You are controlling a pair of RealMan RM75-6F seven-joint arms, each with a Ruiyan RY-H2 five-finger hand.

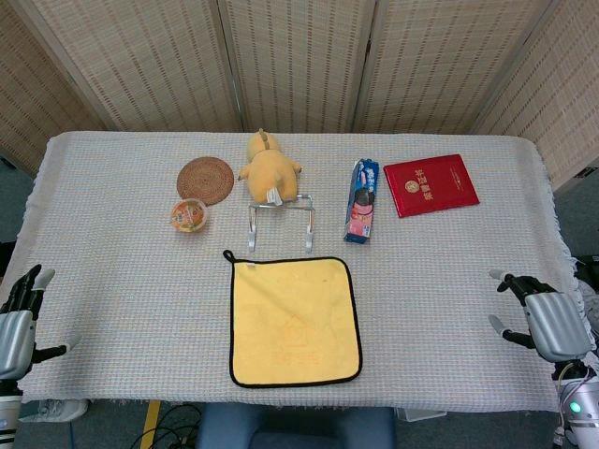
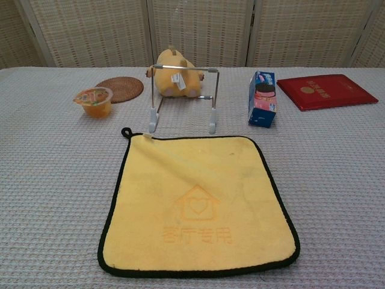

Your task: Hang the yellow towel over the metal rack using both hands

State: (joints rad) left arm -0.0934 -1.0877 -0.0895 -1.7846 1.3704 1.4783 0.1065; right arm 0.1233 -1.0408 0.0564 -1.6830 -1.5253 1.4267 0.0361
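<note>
A yellow towel [image 1: 295,320] [image 2: 195,203] with a black border lies flat on the table's near middle, a small loop at its far left corner. Just behind it stands the metal rack [image 1: 280,223] [image 2: 184,96], a thin wire frame on two feet. My left hand [image 1: 19,313] hovers at the table's left edge, fingers apart, holding nothing. At the right edge my right hand [image 1: 545,313] is likewise open and empty. Both hands are far from the towel and show only in the head view.
Behind the rack sits a yellow plush toy [image 1: 269,168] [image 2: 175,76]. A woven coaster [image 1: 205,180] and a jelly cup [image 1: 189,215] [image 2: 94,100] lie to its left. A blue snack box [image 1: 361,200] [image 2: 262,99] and a red booklet [image 1: 430,184] [image 2: 326,91] lie right.
</note>
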